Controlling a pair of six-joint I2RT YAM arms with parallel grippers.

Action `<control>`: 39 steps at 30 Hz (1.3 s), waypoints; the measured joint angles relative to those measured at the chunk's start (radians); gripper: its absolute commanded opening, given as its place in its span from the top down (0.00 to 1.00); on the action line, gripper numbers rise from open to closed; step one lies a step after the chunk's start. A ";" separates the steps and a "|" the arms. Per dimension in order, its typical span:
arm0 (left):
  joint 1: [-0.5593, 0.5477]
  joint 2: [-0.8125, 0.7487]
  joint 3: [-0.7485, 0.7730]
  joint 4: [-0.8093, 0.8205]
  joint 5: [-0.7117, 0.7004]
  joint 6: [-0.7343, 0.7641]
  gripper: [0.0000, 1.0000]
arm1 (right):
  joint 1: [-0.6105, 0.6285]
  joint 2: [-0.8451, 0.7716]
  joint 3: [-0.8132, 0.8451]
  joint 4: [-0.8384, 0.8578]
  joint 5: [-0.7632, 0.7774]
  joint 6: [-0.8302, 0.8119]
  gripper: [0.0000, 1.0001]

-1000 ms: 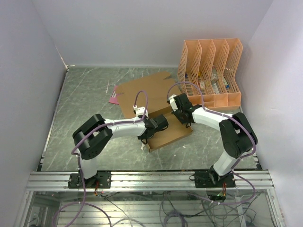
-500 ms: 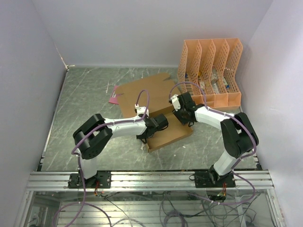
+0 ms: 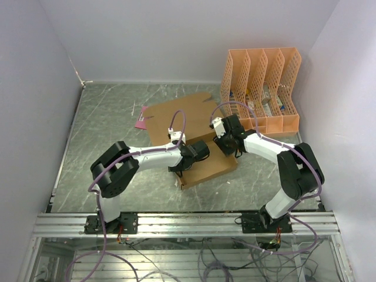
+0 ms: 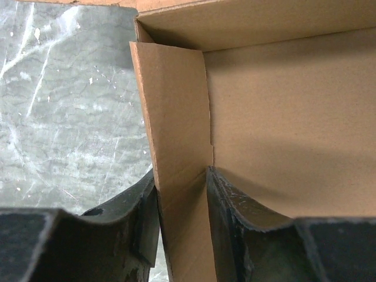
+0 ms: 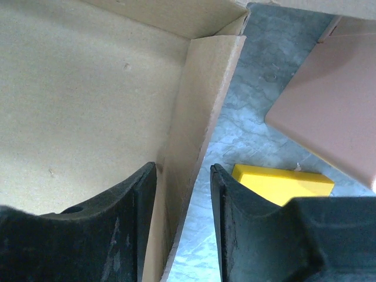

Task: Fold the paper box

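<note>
Top external tells least about the grips. Both wrists sit over the paper box [image 3: 208, 169], so the fingertips of the left gripper [image 3: 189, 166] and the right gripper [image 3: 230, 148] are hidden under their own housings, and neither gap can be read there. It does give the layout. The box lies on the table [image 3: 106, 141], with its raised tray reaching from one set of jaws to the other and its unfolded lid panel [image 3: 182, 111] flat beyond both. A pink card [image 3: 141, 123] shows at that panel's edge, partly covered, well outside the left jaws. An orange file organizer [image 3: 261, 82] stands beyond the right jaws.

Left wrist view fills in the first grip. The jaws stand partway apart, wider than the sheet is thick, astride one side wall of the box. The wall leans across the gap and meets both fingers [image 4: 126, 208] low in the picture. Whether either pad presses it cannot be told. The box floor lies beyond the inner jaw and bare table beyond the outer.

Right wrist view shows another wall between its fingers [image 5: 120, 202], with the jaws likewise partway apart. The wall sits by the inner finger, and a sliver of table shows between it and the outer one, so nothing is pinched. Outside the outer jaw lie a yellow block [image 5: 282, 181], partly hidden by that finger, and a salmon-coloured surface [image 5: 329, 100] that is cut off by the frame and cannot be identified.
</note>
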 measured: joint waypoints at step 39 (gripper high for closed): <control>-0.047 -0.040 -0.070 0.026 -0.059 0.026 0.93 | -0.017 -0.054 -0.014 0.000 -0.096 0.018 0.49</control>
